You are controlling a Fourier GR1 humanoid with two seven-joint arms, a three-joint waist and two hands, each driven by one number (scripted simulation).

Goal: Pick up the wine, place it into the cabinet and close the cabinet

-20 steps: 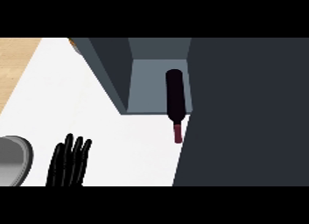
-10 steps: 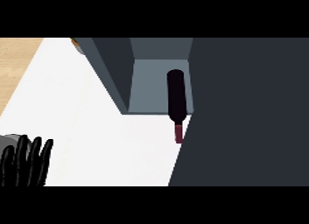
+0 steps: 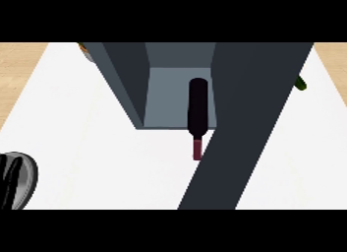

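Observation:
The dark wine bottle [image 3: 197,106] lies inside the open grey cabinet [image 3: 129,83] at the top middle. Its reddish neck [image 3: 197,147] pokes out over the front edge onto the white counter. The cabinet's dark door [image 3: 248,123] shows as a slanted band from the upper right down to the lower edge, just right of the bottle. My left hand [image 3: 3,181] rests open in the lower left corner, fingers up, far from the bottle. My right hand shows nowhere.
The white counter [image 3: 89,142] has wooden floor along its left and right sides. A green object [image 3: 301,82] peeks out right of the door. A yellowish thing [image 3: 84,47] sits behind the cabinet's left wall.
The door has swung from filling the whole right side to a narrow slanted band, uncovering counter to its right. My left hand slid down and left into the corner.

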